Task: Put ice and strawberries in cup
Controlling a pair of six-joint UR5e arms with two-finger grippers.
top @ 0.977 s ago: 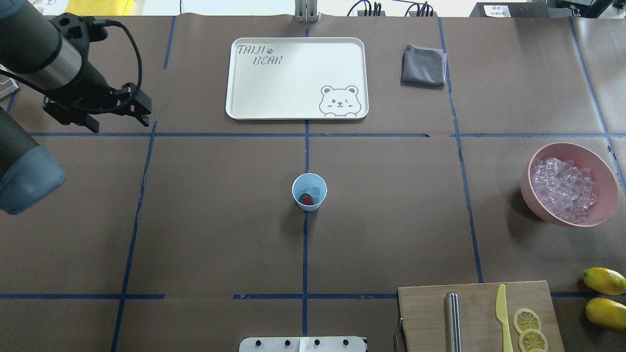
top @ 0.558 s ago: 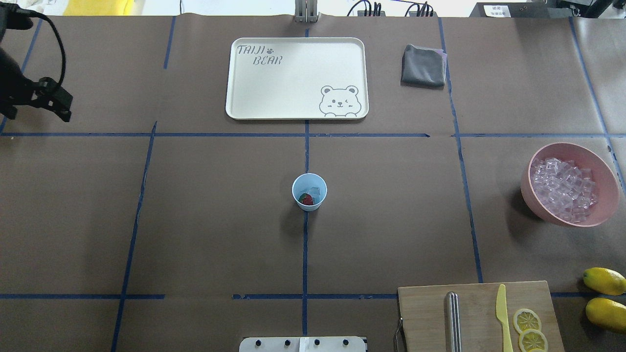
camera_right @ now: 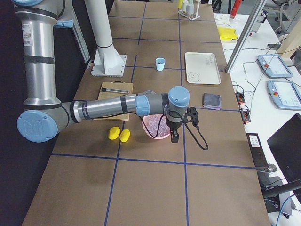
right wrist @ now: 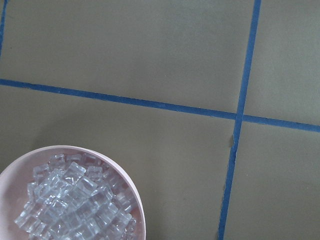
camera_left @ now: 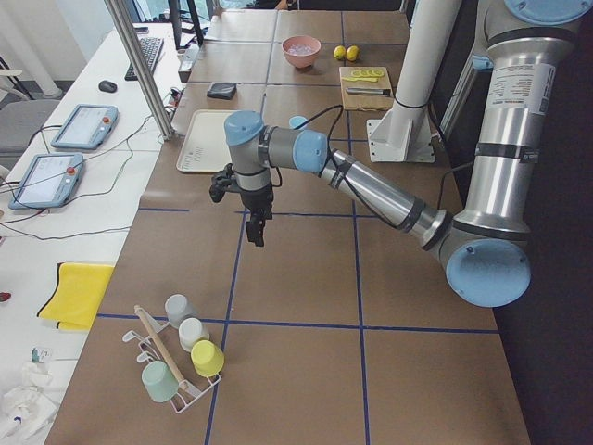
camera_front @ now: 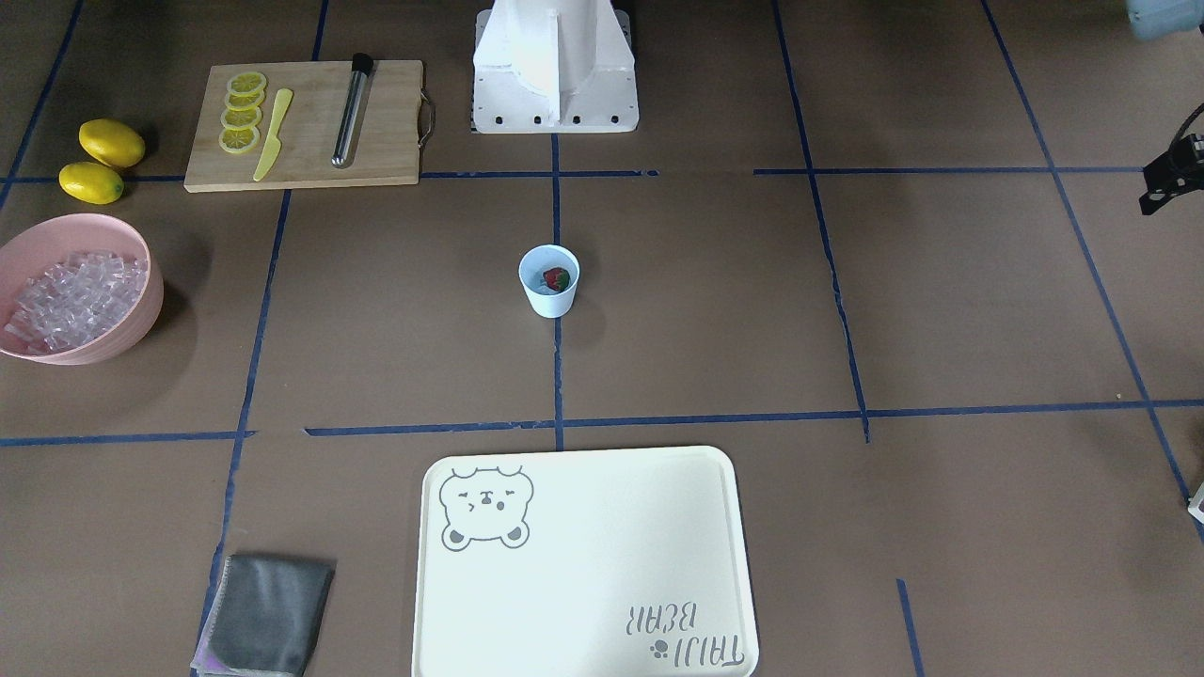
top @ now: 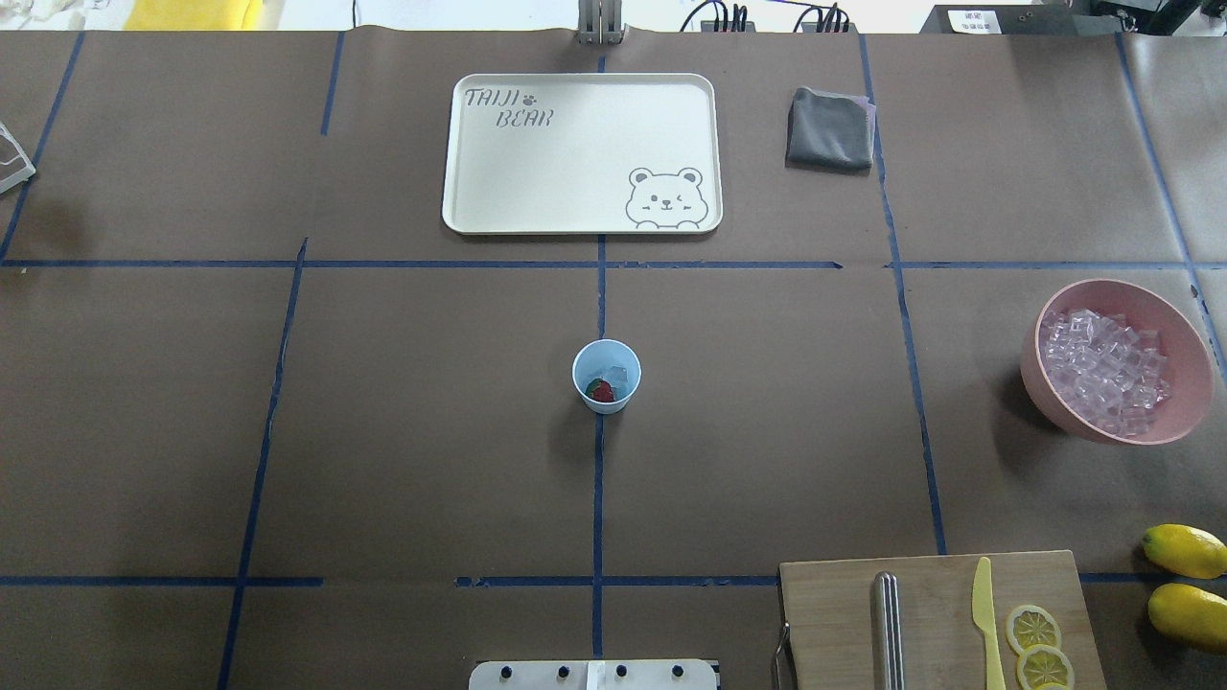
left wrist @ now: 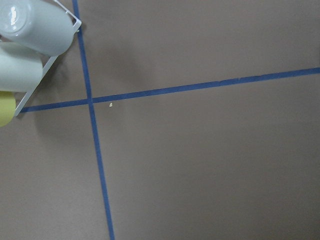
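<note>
The pale blue cup [top: 606,376] stands upright at the table's middle, and shows too in the front view as the cup [camera_front: 548,280]. Inside it lie a red strawberry [top: 601,391] and a clear ice cube [top: 619,374]. More ice [top: 1102,369] fills the pink bowl [top: 1184,383] at the right. My left gripper [camera_left: 255,232] hangs over bare table far to the cup's left; it is open. My right gripper [camera_right: 175,137] hovers just beside the bowl, also open. No fingers show in either wrist view.
A cream tray [top: 537,134] and a grey cloth [top: 830,128] lie at the far side. A cutting board [top: 834,613] with a knife, a metal rod and lemon slices sits near right, beside two lemons [top: 1184,549]. A rack of cups [camera_left: 176,357] stands far left.
My left arm has drawn back to the left and left the overhead view. The cup and its contents have not moved.
</note>
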